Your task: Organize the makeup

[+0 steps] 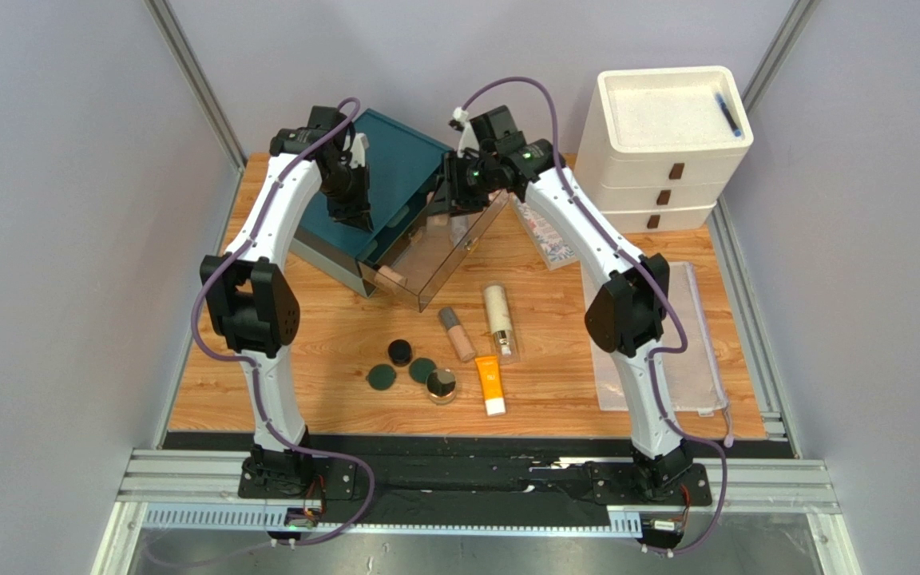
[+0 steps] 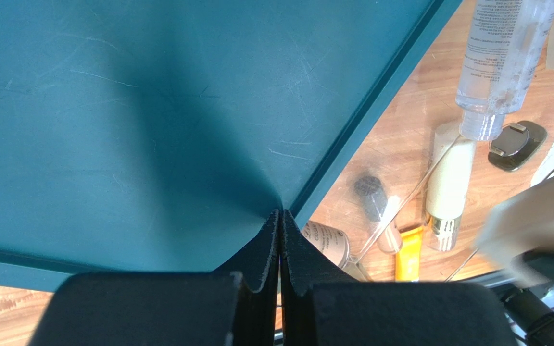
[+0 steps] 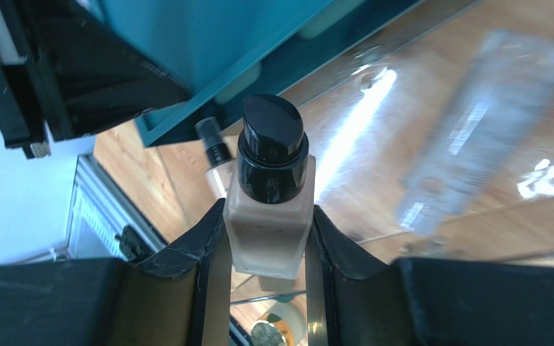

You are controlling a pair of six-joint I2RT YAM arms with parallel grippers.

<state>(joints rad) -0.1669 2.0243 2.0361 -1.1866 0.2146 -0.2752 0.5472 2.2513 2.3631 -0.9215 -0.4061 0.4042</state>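
Between the fingers of my right gripper [image 3: 267, 210] sits a beige bottle [image 3: 269, 234], its black cap reaching past the tips; the jaws pinch its flat sides. Beneath it is the clear drawer [image 3: 417, 101], standing out of the teal box [image 2: 150, 108]. My left gripper [image 2: 280, 223] is pressed together at the edge of the box top; I can't tell whether it touches. Some of the other makeup [image 1: 500, 314] lies in the drawer, the rest on the table, behind both grippers toward the bases.

Three dark round compacts [image 1: 382, 380] were counted; one gold-topped round jar [image 1: 441, 386]; one orange tube [image 1: 491, 385]; one cream-gold bottle [image 1: 500, 314]; one beige tube [image 1: 458, 333]; one black-capped beige bottle [image 3: 269, 216]; one clear tube [image 2: 500, 65]; one teal box [image 1: 399, 162]; one white drawer unit [image 1: 669, 156], of three drawers; one mesh pouch [image 1: 693, 347].
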